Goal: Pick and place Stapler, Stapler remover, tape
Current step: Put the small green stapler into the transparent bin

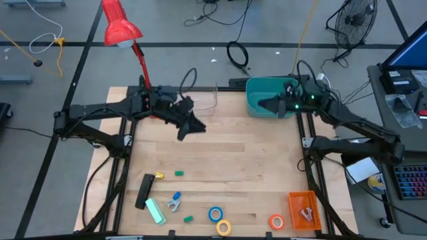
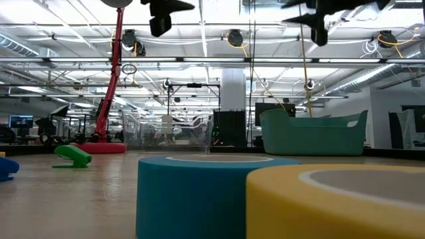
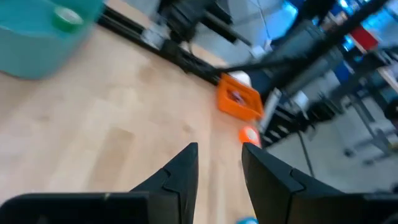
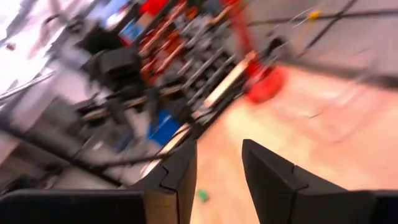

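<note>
A black stapler (image 1: 144, 190) lies near the table's front left, with a light green stapler-like block (image 1: 155, 211) and a blue stapler remover (image 1: 175, 201) beside it. Blue tape (image 1: 215, 214), yellow tape (image 1: 223, 227) and orange tape (image 1: 276, 221) lie flat along the front edge. Green tape (image 3: 65, 18) lies inside the teal bin (image 1: 270, 97) at the far right. My left gripper (image 1: 193, 128) hangs open above the table's middle left, nothing between its fingers (image 3: 219, 146). My right gripper (image 1: 261, 105) is raised over the bin, open and empty (image 4: 219, 142).
An orange tray (image 1: 303, 209) with small parts stands at the front right. Small green pieces (image 1: 179, 173) and a yellow piece (image 1: 159, 176) lie near the stapler. A red lamp (image 1: 121, 27) and a clear box (image 1: 205, 97) stand at the far side.
</note>
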You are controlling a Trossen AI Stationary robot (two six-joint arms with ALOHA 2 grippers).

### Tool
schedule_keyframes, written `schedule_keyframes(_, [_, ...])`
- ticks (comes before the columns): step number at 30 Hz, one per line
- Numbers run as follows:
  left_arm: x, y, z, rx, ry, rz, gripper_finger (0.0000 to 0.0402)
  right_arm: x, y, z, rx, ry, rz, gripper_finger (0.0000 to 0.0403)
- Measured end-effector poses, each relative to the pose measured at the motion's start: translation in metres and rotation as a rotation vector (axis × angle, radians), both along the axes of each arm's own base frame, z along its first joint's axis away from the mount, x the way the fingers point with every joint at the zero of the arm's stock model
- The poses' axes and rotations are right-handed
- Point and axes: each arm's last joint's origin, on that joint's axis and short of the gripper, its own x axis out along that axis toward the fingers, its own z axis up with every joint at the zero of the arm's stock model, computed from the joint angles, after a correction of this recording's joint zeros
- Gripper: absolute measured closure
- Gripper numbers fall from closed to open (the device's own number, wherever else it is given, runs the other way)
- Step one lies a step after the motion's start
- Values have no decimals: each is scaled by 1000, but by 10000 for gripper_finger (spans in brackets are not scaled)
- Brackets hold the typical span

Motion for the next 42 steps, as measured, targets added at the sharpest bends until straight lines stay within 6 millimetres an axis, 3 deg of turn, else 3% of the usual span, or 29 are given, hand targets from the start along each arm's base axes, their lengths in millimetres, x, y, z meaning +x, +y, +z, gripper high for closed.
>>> schedule_keyframes(7, [3,-51,-3,-43,62,-62,277,11,47,2,49,-12,270,285])
schedule_keyframes(15, [11,-121,-9,-137,44,108,277,11,101,1,92,7,570,287])
schedule_keyframes(22, [21,-187,-34,-246,31,204,277,3,140,0,41,18,654,298])
schedule_keyframes(29, [19,-235,-74,-344,146,299,277,2,171,-9,-13,65,659,307])
schedule_keyframes(34, [17,-240,-98,-343,270,389,277,5,188,-17,-28,105,661,308])
schedule_keyframes(42, [6,-201,-126,-145,712,400,278,17,206,-26,-39,111,621,308])
